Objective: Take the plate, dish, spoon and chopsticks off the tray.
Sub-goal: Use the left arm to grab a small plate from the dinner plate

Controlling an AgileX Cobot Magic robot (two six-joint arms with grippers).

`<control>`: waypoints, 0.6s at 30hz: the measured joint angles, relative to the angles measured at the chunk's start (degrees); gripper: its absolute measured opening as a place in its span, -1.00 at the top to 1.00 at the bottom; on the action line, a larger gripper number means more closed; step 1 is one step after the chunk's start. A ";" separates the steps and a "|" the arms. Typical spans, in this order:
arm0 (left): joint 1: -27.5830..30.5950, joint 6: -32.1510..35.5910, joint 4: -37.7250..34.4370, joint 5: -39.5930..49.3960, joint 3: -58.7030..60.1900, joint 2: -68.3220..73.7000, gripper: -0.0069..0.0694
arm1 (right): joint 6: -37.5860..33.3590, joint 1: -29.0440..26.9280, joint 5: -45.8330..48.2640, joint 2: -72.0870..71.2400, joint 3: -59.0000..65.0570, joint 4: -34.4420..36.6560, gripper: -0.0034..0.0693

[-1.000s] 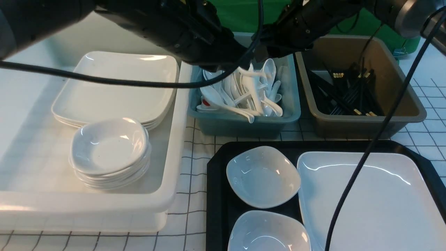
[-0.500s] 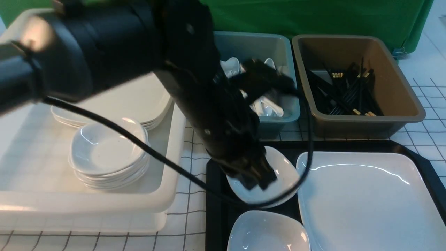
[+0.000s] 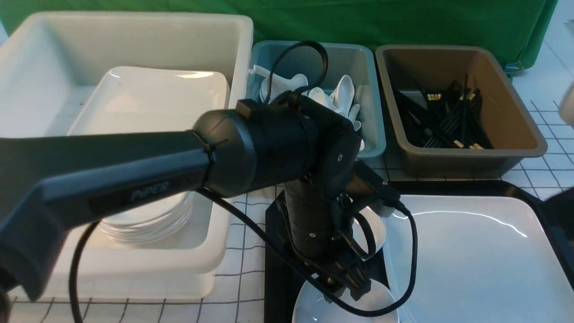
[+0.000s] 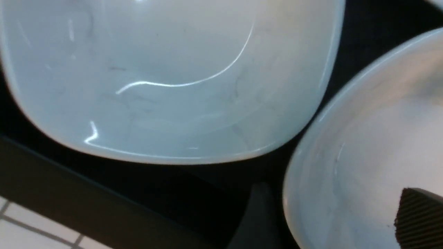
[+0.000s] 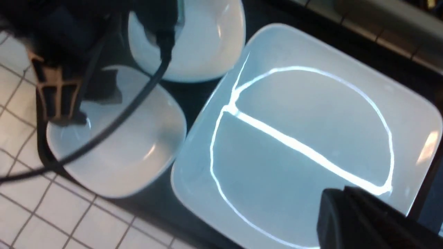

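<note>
A: Left gripper (image 3: 350, 285) state?
B: Jaws spread, straddling the rim of the near dish (image 5: 138, 152) at the near left corner of the tray (image 3: 466, 188); one pad (image 4: 415, 214) inside the bowl. Right gripper (image 5: 342, 211) pressed shut, nothing seen in it, over the plate (image 3: 475, 260) filling the tray's right side.
A: Handling?
B: Dish looks glazed: stiff, light, slick, likely chips if dropped. Pinch the rim wall, lift straight up.
A: Anything in the way?
B: Far dish (image 5: 211, 41) sits just beside, along the left edge. Arm cable (image 3: 413, 251) loops across near dish. White tub (image 3: 219, 242) off the tray's left edge; spoon tub (image 3: 379, 134) and chopstick tub (image 3: 471, 163) past its far edge. No loose spoon or chopsticks seen on tray.
</note>
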 joint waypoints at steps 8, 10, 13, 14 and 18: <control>0.00 -0.73 0.00 0.04 0.00 4.08 -0.58 | 0.61 0.00 -0.63 -7.60 5.65 2.35 0.89; 0.00 -0.72 -0.05 -0.16 0.00 4.80 -0.55 | 0.68 0.00 -0.81 -8.25 5.65 2.58 0.89; 0.00 -0.72 -0.32 -0.61 0.00 5.83 -0.44 | 0.74 0.00 -0.81 -8.35 5.65 2.99 0.89; 0.00 -0.80 -0.61 -0.51 0.00 5.89 -0.39 | 0.65 0.00 -0.81 -8.35 5.65 3.22 0.89; 0.00 -0.94 -1.61 0.43 -0.10 6.01 -0.03 | -0.58 0.00 -1.08 -8.35 5.65 4.53 0.89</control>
